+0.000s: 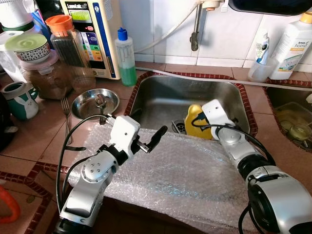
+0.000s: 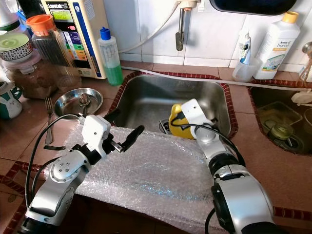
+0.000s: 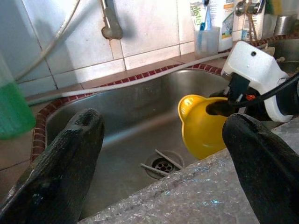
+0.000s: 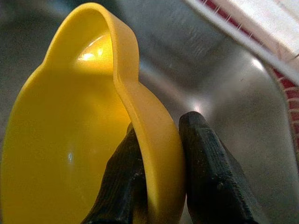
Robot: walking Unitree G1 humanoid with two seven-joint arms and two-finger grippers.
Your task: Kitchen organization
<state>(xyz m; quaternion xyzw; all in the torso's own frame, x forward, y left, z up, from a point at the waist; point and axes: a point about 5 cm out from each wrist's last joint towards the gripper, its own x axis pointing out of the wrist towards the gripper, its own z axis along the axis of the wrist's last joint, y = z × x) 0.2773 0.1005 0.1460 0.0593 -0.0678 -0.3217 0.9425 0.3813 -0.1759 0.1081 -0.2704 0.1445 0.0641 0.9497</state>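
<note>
A yellow plastic bowl (image 1: 196, 123) with a small ear handle stands tilted on edge inside the steel sink (image 1: 161, 100), near the drain. My right gripper (image 4: 161, 186) is shut on the yellow bowl's rim (image 4: 154, 140), one finger inside and one outside. My left gripper (image 1: 151, 139) is open above a sheet of bubble wrap (image 1: 180, 170) spread over the counter in front of the sink. In the left wrist view its two black fingers (image 3: 60, 163) frame the sink and the yellow bowl (image 3: 203, 123).
A steel plate with a spoon (image 1: 95, 102) and a fork (image 1: 66, 114) lie left of the sink. Jars (image 1: 46, 68), a green soap bottle (image 1: 126, 58) and a white appliance (image 1: 92, 34) crowd the back left. The tap (image 1: 196, 29) hangs over the sink. Bottles (image 1: 292, 46) stand back right.
</note>
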